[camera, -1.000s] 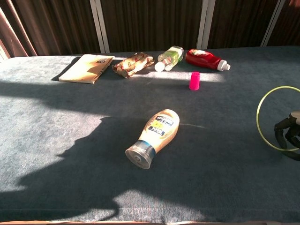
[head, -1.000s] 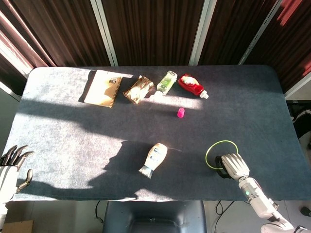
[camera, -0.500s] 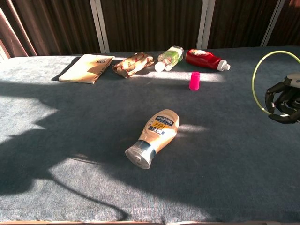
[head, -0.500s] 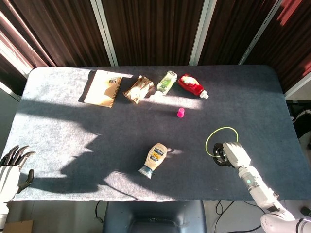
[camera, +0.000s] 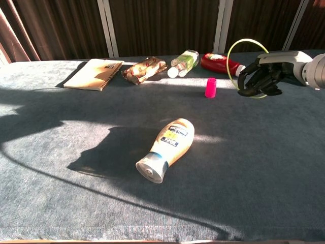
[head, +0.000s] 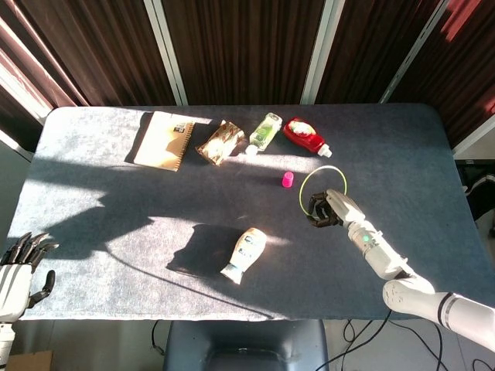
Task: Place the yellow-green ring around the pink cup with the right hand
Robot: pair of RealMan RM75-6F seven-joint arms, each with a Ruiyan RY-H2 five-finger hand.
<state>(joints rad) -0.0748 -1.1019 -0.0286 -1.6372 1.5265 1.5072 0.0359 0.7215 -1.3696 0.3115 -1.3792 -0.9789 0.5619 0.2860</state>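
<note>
The small pink cup (head: 288, 179) (camera: 210, 87) stands upright on the grey table, in front of the green and red bottles. My right hand (head: 327, 209) (camera: 261, 74) holds the thin yellow-green ring (head: 303, 187) (camera: 230, 53) in the air, just right of the cup. The ring tilts up and towards the cup, with its near edge hidden in the curled fingers. My left hand (head: 17, 270) hangs off the table's front left corner, fingers apart, holding nothing.
A mayonnaise bottle (head: 244, 254) (camera: 166, 149) lies on its side near the front middle. Along the back lie a notebook (head: 164, 140), a snack packet (head: 220, 141), a green bottle (head: 265, 130) and a red ketchup bottle (head: 305, 136). Long shadows cross the table (head: 116, 193).
My right hand lifted the ring from the front right of the table and carried it up and left, close to the pink cup. The left hand barely moved.
</note>
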